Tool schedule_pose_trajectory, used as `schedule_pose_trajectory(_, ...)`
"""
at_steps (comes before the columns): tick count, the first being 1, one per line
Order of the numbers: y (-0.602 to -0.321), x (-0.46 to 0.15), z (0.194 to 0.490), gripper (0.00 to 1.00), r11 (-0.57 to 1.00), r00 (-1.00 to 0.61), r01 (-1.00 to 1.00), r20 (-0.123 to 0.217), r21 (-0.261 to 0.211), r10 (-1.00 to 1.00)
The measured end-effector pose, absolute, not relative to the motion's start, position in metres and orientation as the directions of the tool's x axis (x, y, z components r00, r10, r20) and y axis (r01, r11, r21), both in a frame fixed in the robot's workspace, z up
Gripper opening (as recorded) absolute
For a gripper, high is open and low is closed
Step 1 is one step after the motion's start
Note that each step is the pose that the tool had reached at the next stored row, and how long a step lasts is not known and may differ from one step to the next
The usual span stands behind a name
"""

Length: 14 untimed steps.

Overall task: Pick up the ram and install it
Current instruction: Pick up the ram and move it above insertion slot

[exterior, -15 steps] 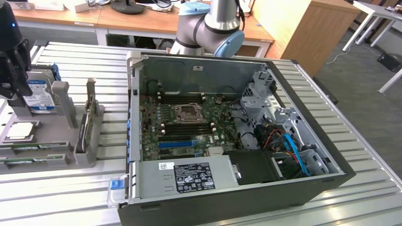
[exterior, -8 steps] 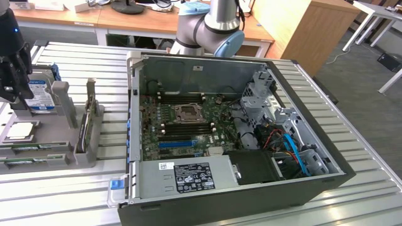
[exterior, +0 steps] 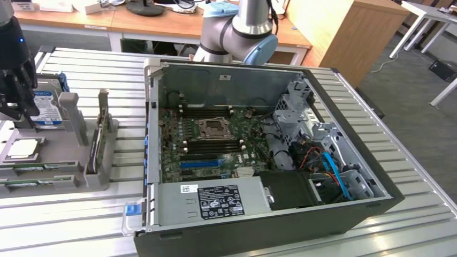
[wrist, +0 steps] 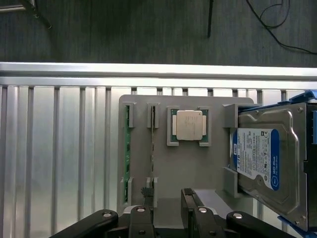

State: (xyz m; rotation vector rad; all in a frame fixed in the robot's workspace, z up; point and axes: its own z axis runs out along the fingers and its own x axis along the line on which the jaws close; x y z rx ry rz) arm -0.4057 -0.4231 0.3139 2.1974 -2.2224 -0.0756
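A ribbed aluminium worktop [exterior: 407, 214] of long parallel slats runs across the foreground. Behind it stand light wooden desks [exterior: 136, 24] on white frames, and a tall wooden cabinet [exterior: 335, 37] rises towards the exterior view's right. Grey floor [exterior: 418, 112] stretches past the worktop's edge — a white-legged table [exterior: 428, 13] stands in the far corner. In the wrist view the floor looks dark, crossed by thin black cables [wrist: 277, 27]. The light is even and soft.

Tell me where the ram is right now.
The ram sits on edge in the gray holder at the exterior view's left, near the processor and outside the open computer case.
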Motion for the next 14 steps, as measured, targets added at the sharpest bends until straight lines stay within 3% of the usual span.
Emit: schedule_pose_trajectory(14,-0.4233,-0.4057,0.3116,0.35,0.039,-0.04,-0.998,-0.023,0.045,-0.999)
